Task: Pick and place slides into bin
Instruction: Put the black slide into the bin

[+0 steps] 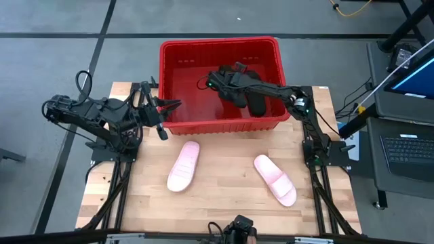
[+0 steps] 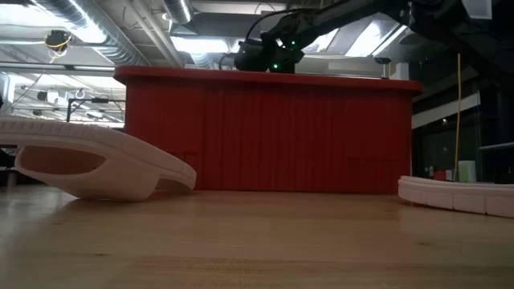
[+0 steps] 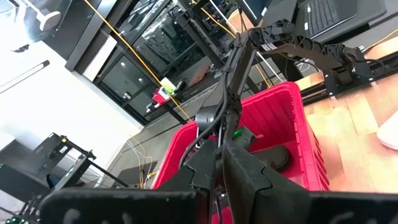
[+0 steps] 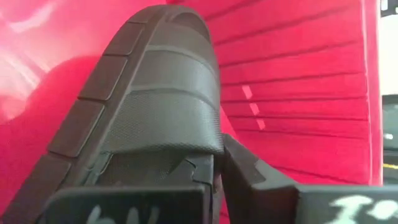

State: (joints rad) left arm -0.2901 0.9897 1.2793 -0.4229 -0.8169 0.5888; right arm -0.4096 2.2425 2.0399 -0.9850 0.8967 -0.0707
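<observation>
The red bin (image 1: 271, 51) stands at the table's far edge. My right gripper (image 1: 234, 91) reaches into it from the right and is shut on a black slide (image 4: 155, 93); black slide shapes (image 1: 256, 103) lie under the arm inside the bin. Two pale pink slides rest on the wood in front of the bin, one left of centre (image 1: 184, 165) and one to the right (image 1: 274, 179). My left gripper (image 1: 173, 105) hovers shut and holding nothing beside the bin's left front corner. My right gripper pinches the black slide between its two fingers at the slide's near end (image 4: 186, 163), by the ribbed, textured surface. The slide stretches away along the fingers, inside the bin, close to the red wall (image 4: 298, 93). Whether it rests on the bin's floor is hidden.
The low view shows the left pink slide (image 2: 96, 164) upside down on the wood and the other pink slide (image 2: 458, 195) at the right, both in front of the bin's ribbed wall (image 2: 265, 136). Bare wood lies between and in front of them.
</observation>
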